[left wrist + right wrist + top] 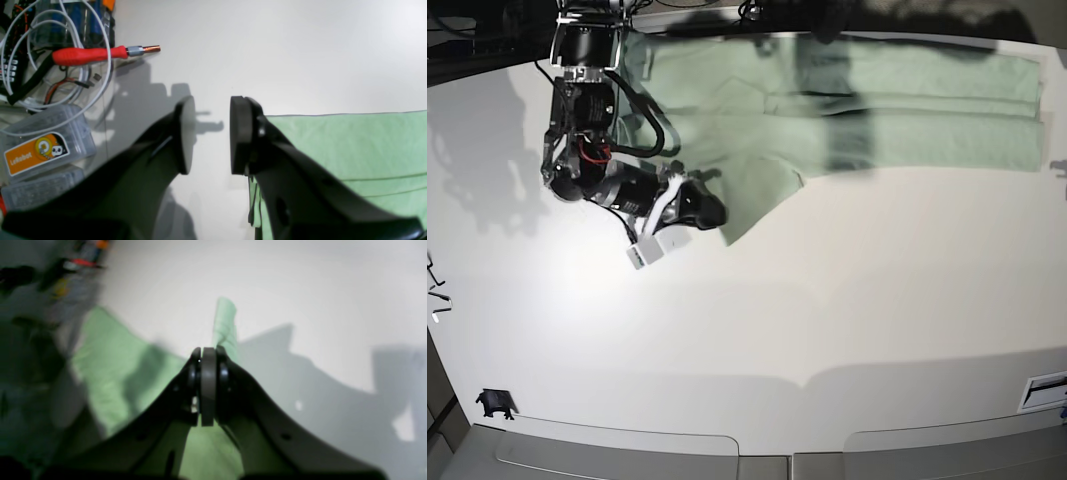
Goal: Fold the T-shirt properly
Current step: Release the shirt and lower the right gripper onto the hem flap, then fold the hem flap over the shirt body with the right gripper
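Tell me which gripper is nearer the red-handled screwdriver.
Left. The left gripper hangs open beside the T-shirt edge, with the red-handled screwdriver just beyond it. The right gripper is shut on shirt fabric, the screwdriver a distant blur.

Red screwdriver, white cables, LeRobot-labelled plastic box on table.

The broad white counter lies bare across its middle and near side, wide room for a hand to pass. Along the far edge the pale mint-green cotton T-shirt covers the surface. The black right arm reaches over the shirt's near corner at the far left, blocking that side. In the left wrist view, a red-handled screwdriver, looped white cables and clear plastic boxes crowd the counter beside the shirt's edge.
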Robot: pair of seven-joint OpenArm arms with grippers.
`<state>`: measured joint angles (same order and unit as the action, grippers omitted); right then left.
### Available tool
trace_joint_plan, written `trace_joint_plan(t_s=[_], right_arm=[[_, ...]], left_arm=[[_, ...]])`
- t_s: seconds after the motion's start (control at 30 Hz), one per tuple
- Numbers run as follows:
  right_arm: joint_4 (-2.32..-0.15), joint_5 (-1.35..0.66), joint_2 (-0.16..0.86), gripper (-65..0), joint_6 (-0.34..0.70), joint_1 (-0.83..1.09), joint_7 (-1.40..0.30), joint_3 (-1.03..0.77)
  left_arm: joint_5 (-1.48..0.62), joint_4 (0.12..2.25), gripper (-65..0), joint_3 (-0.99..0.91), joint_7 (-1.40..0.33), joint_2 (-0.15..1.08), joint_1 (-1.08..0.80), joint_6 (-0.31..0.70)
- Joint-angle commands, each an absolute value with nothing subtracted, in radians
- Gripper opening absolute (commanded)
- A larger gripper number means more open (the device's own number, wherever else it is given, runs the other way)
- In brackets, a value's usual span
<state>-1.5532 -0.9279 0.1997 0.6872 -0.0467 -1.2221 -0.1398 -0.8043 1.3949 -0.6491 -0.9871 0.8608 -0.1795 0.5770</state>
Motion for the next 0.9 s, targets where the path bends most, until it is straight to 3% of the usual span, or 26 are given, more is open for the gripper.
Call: trace_joint_plan(t_s=[0.0,0.53,0.87], right_arm=[[-1.603,-0.980,0.207,-65.0,0.698,-0.041,-1.222,-0.142],[-1.827,-1.156,0.025,-65.0,0.698,0.368,-1.345,-0.142],[-1.827,-1.156,0.022,-65.0,0.698,0.466,-1.396,-0.137]], left_arm=[[-0.813,1.407,-48.8,-0.661,-0.967,0.892,-0.169,0.576],[-0.813,1.407,-48.8,-0.661,-0.967,0.892,-0.169,0.576],[-0.813,1.407,-48.8,-0.661,-0.963,0.892,-0.168,0.576]])
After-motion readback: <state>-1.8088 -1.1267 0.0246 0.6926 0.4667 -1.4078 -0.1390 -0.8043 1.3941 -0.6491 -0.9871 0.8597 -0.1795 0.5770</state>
